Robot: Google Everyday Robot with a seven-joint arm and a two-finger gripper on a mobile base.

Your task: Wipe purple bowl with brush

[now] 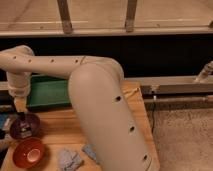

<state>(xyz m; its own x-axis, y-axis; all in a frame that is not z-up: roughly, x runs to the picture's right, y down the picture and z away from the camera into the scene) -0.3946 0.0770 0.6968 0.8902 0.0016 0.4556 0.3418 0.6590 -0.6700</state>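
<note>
The purple bowl [25, 126] sits on the wooden table at the left. My gripper [20, 111] hangs at a slant from the wrist just above the bowl's left half. It is shut on the brush [22, 127], a thin dark piece that reaches down inside the bowl. The big beige arm crosses the middle of the view and hides much of the table.
A red-orange bowl [29, 152] stands in front of the purple one. A green tray [49, 92] lies behind it. A crumpled grey cloth [70, 159] lies near the front edge. A blue object [4, 120] is at the far left. A dark wall with a rail runs behind the wooden table [60, 131].
</note>
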